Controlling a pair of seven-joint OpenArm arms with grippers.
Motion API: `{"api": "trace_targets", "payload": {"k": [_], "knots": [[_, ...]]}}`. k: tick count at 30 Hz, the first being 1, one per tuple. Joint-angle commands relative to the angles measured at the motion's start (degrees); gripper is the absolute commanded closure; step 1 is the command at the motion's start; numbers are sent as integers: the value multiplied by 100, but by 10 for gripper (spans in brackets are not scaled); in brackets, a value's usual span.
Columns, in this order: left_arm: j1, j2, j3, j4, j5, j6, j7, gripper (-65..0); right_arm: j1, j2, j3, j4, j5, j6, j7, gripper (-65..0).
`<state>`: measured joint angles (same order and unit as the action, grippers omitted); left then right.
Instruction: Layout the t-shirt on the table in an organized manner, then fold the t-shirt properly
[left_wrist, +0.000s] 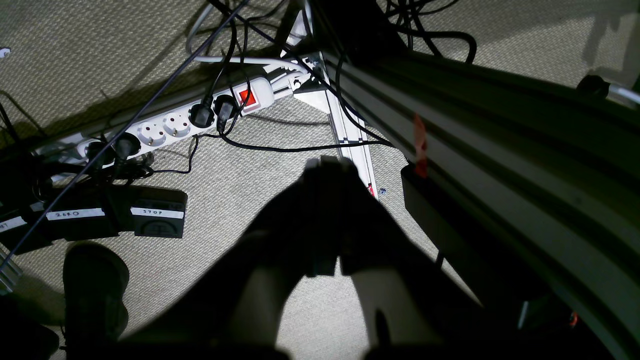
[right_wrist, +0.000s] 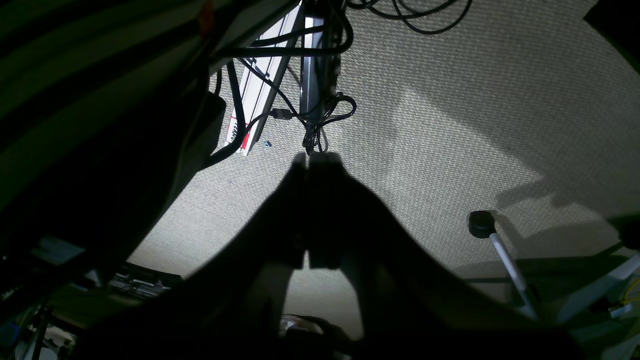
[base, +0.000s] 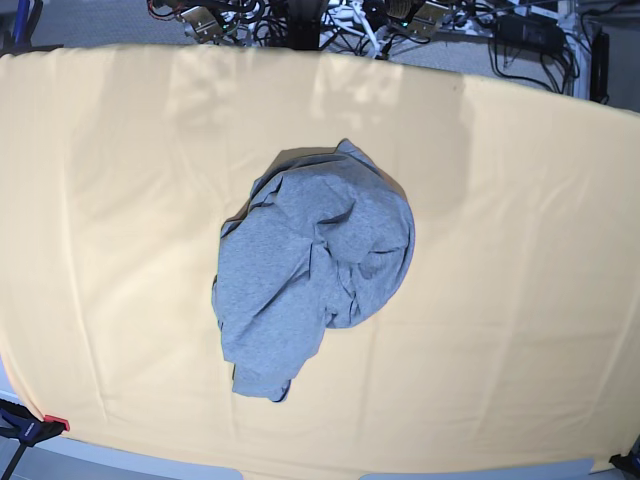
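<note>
Clearly we had not begun the layout: the t-shirt (base: 315, 268) lay crumpled in a heap near the middle of the table (base: 520, 250), no lettering showing. Our left gripper (left_wrist: 327, 165) and right gripper (right_wrist: 315, 159) hung at table level, jaws pressed together, holding nothing. Next we judged both arms must rise, open and find edges to spread. Only the base view showed the shirt; the wrist views showed carpet (right_wrist: 450, 125) and a power strip (left_wrist: 175, 122).
</note>
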<state>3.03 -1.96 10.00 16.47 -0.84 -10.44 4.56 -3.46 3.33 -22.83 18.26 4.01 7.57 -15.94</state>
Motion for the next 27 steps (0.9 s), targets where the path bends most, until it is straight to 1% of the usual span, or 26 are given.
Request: {"api": "trace_targets", "payload": {"k": [1,4,8,10,13,14,16,18,20,21,22,25,27], "knots": [[-2,-9,-4,42,-7,-57,0,0,26,17,-15,37,-2,37,-28,0],[-2,-9,-4,42,-4,-55,0,0,26,17,-15,37,-2,15,-42,0],[-2,-9,-4,42,-4,-55,2,0,28,17,-15,48,-2,-356,-42,0],[-2,-9,-4,42,-4,-55,2,0,24,28,-15,118,-2,-490,-42,0],[15,-11,-4,118,-4,-50,52,0,26,57,-15,291,-4,-573,-59,0],[33,-11,-4,162,-4,-48,79,0,26,66,-15,358,-4,-568,-179,0],[52,-11,-4,249,-4,-50,208,0,28,66,-15,505,-68,-468,-527,0],[114,-11,-4,398,-4,-52,407,0,20,63,-15,673,-304,-155,-942,0],[190,-13,-4,621,-4,-52,785,0,-9,66,-15,809,-459,85,-1290,0],[238,-24,-4,756,-4,-52,962,0,-28,66,-15,857,-498,138,-1405,0],[306,-28,-4,903,-2,-52,1108,0,-72,66,-15,896,-494,151,-1482,0],[599,-68,-2,1416,-9,-55,1458,0,-271,136,-15,957,-494,195,-1469,0],[863,-144,11,1779,-118,-83,1596,0,-452,210,-15,1038,-494,348,-1475,0]]}}
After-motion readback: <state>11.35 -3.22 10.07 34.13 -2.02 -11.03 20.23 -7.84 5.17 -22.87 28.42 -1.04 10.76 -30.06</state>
